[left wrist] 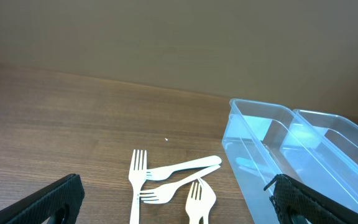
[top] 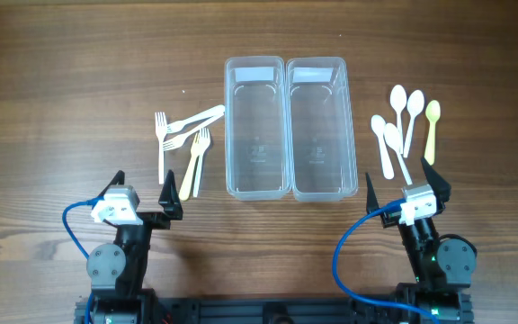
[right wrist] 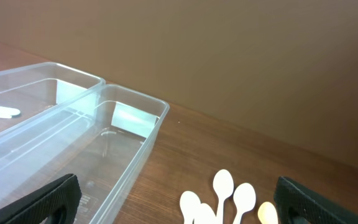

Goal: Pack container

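Two clear plastic containers stand side by side at the table's middle, the left one (top: 256, 126) and the right one (top: 318, 126), both empty. Several white plastic forks (top: 185, 137) lie in a loose pile left of them, also in the left wrist view (left wrist: 166, 183). Several white spoons (top: 396, 126) and a pale yellow spoon (top: 432, 126) lie to the right, also in the right wrist view (right wrist: 229, 196). My left gripper (top: 142, 187) is open and empty just in front of the forks. My right gripper (top: 405, 184) is open and empty just in front of the spoons.
The wooden table (top: 61, 108) stretches bare to the far left and far right. A plain brown wall (left wrist: 166, 37) rises behind the table. Blue cables loop beside each arm base at the front edge.
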